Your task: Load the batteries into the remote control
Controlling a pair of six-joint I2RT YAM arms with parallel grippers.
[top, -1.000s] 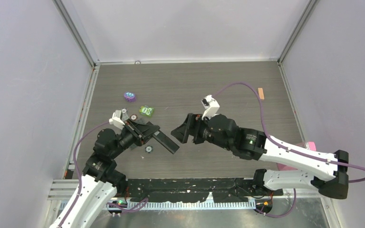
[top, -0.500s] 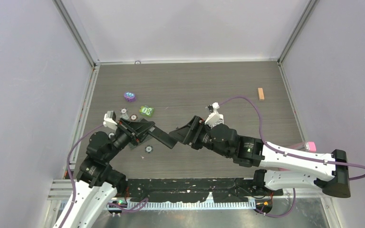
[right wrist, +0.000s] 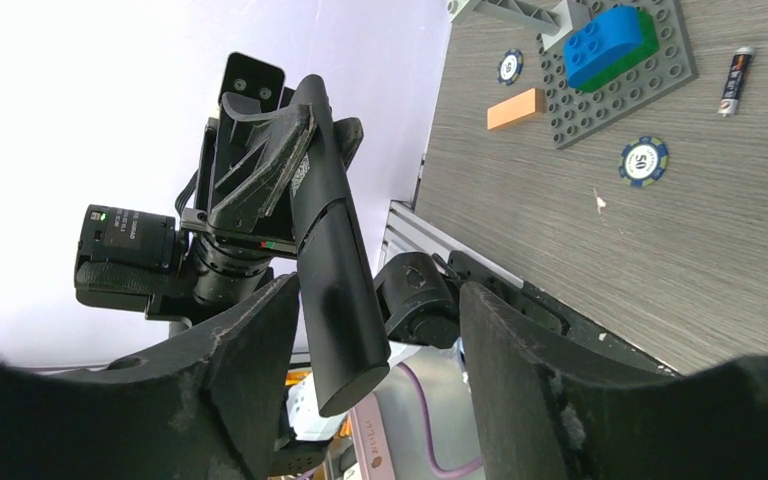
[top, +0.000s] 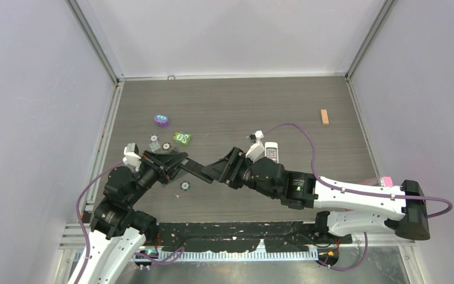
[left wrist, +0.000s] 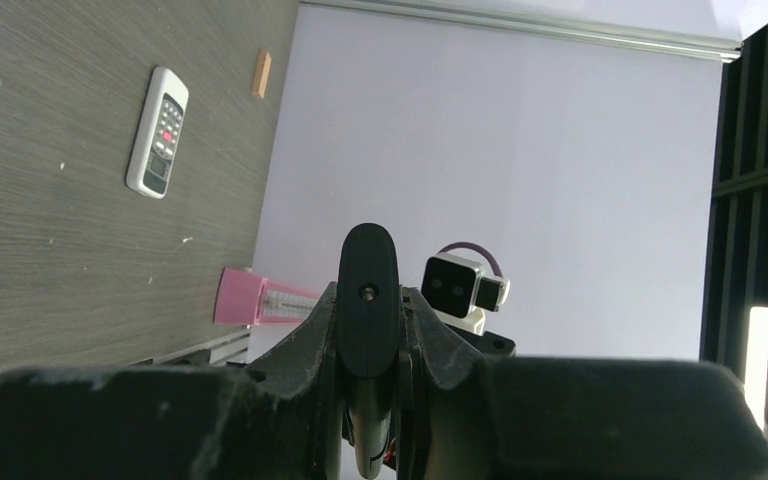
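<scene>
Gap is closed now: black remote (top: 194,170) is clamped in left hand (top: 177,161), right hand (top: 220,170) is spread wide around its free end.

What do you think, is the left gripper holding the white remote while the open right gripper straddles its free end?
No: the left gripper holds the black remote, per the right wrist view; the white remote lies on the table. The open right gripper does straddle its end.
</scene>
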